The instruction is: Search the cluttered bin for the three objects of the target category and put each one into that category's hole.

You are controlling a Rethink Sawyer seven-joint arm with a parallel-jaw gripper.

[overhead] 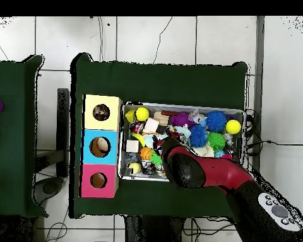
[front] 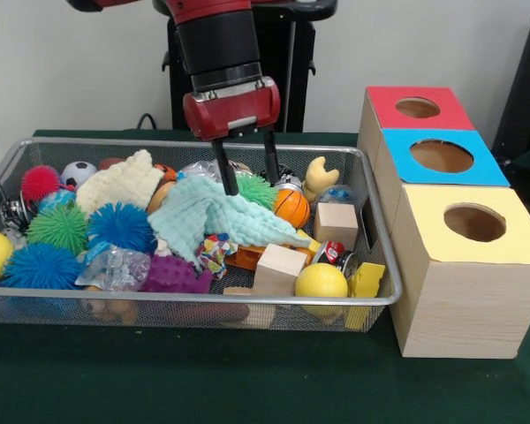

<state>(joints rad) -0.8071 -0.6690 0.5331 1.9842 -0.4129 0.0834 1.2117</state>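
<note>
Where the wire-mesh bin (front: 0, 177) meets its front rim, a smooth yellow ball (front: 321, 281) and wooden cubes (front: 279, 268) lie; mid-bin, a waffle-textured mint cloth (front: 208, 216) drapes over spiky balls (front: 121, 225). The gripper (front: 247, 185) stands open above the cloth's far edge, both fingers clear of it, gripping nothing.

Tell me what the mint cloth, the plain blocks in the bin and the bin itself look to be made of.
Mint cloth: soft knit or waffle-textured fabric, matte, lying in folds.
Plain blocks: probably unfinished wood, pale, with flat faces and sharp edges.
Bin: metal wire mesh, silvery, see-through walls under a shiny rim.
</note>
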